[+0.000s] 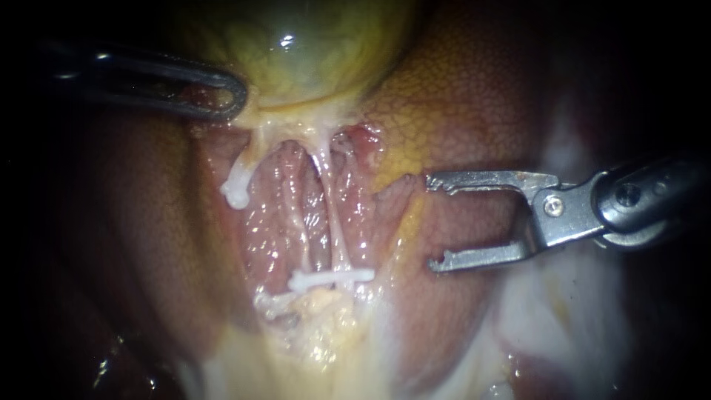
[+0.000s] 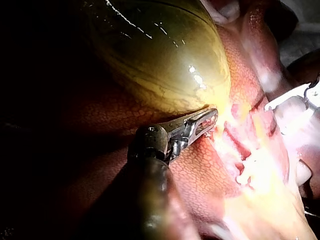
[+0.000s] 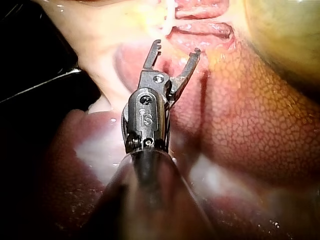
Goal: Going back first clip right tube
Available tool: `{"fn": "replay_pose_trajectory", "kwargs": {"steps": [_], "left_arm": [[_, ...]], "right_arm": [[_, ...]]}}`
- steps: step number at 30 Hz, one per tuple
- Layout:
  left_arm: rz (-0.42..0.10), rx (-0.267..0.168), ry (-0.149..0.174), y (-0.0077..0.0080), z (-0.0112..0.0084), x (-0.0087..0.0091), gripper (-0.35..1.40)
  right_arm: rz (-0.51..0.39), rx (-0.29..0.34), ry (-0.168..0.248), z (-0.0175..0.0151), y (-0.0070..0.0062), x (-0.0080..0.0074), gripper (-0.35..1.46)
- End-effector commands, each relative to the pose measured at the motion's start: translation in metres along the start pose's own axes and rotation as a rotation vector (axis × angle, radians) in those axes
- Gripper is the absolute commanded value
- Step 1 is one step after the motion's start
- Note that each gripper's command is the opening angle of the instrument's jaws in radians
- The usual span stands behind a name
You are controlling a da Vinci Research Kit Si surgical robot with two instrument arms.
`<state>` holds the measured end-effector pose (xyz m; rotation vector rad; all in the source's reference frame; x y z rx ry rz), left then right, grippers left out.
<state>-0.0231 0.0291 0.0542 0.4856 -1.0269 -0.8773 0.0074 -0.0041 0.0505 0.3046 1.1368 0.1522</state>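
Right instrument (image 1: 431, 222), jaws spread empty, near the clip (image 1: 329, 279) on the right tube (image 1: 335, 222); left instrument (image 1: 222, 96) pinches gallbladder (image 1: 296, 44).

This is a surgical bench site seen from very close. A glossy yellow-green gallbladder (image 1: 296, 52) lies against a mottled red-brown liver (image 1: 474, 96), both wet and brightly lit with darkness all around. Just below the gallbladder, thin pale tubes (image 1: 331, 215) run through raw pink tissue and are crossed by a small white clip (image 1: 329, 279). Two slender metal tools reach in: the left instrument (image 1: 229, 96) is clamped on the gallbladder's edge, and the right instrument (image 1: 431, 222) is well apart from the gallbladder, its jaws spread.
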Motion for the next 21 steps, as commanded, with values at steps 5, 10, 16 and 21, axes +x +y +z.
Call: {"fn": "replay_pose_trajectory", "kwargs": {"steps": [5, 10, 16, 21], "left_arm": [[0.008, 0.004, 0.000, 0.0004, 0.0018, 0.0008, -0.35], [0.009, 0.003, 0.000, 0.0006, 0.0022, 0.0009, -0.35], [0.009, 0.003, 0.000, 0.0006, 0.0021, 0.0009, -0.35], [0.008, 0.004, 0.000, 0.0006, 0.0020, 0.0009, -0.35]], "right_arm": [[0.000, 0.001, 0.000, -0.0001, 0.0000, -0.0001, 0.50], [-0.001, 0.001, 0.000, -0.0001, 0.0000, -0.0001, 0.50], [-0.001, 0.004, 0.001, -0.0001, 0.0000, -0.0002, 0.50], [-0.003, 0.004, 0.001, 0.0000, -0.0002, -0.0003, 0.50]]}}
